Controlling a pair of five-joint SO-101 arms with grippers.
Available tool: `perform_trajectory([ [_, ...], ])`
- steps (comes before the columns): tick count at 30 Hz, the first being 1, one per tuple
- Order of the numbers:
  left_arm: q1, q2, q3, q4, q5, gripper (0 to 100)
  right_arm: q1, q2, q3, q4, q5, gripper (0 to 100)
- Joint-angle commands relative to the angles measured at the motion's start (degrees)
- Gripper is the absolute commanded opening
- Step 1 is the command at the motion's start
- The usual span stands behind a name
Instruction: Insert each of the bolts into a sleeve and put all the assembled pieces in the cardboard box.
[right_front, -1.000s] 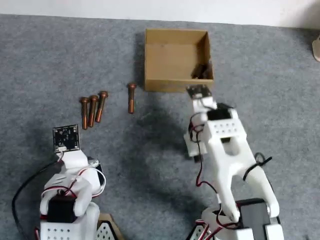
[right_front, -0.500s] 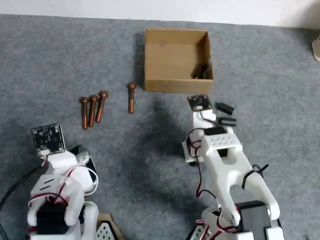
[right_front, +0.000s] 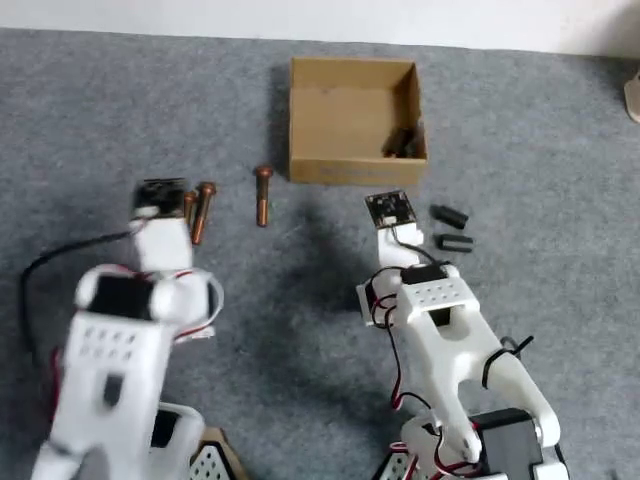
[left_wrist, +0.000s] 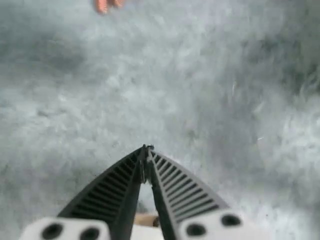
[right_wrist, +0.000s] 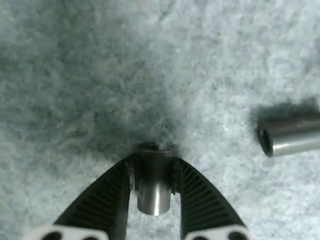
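A grey, carpet-like worktop (right_front: 560, 330) is spreading under everything, with an open cardboard box (right_front: 330, 172) sitting at its far middle. Inside the box, dark assembled pieces (right_front: 404, 143) are lying in the near corner on the right arm's side. Just off the box's near corner on the left arm's side, a lone copper bolt (right_front: 262, 195) is lying with its head toward the box. Farther out from the box on that side, two more bolts (right_front: 203, 212) are showing side by side, and the left arm (right_front: 120, 330) is partly covering them. The left hand (left_wrist: 146, 152) is hanging clenched with nothing in it, its tips meeting above bare carpet. In front of the box's near wall, the right arm (right_front: 440, 320) is pointing toward the box. The right hand (right_wrist: 152, 162) is grasping a short dark metal sleeve (right_wrist: 152, 192) between its fingers, with the sleeve's open end facing away from the wrist and sitting close to the carpet. Two loose sleeves (right_front: 449, 215) are lying on the worktop near the box's corner on the right arm's side, one closer to the box and the other just in front of it. One of them is showing beside the right hand in the right wrist view.
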Motion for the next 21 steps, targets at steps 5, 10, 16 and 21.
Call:
perform_trajectory([
  [5, 3.91, 17.54, -4.97, -16.44, -0.53, 1, -1.01, -0.4, 0.4, -3.3, -0.18, 0.5],
  [10, 3.82, 20.18, -4.97, -25.93, -0.62, 1, -1.19, -0.4, 0.4, -3.3, -0.18, 0.5],
  [16, 3.56, 20.88, -9.89, -30.51, -0.7, 1, -1.19, -0.31, 0.4, -3.3, 1.32, 0.5],
  [21, 3.47, 28.0, -20.26, -25.14, -8.09, 1, -1.27, -0.31, 0.48, -3.3, 1.49, 0.5],
])
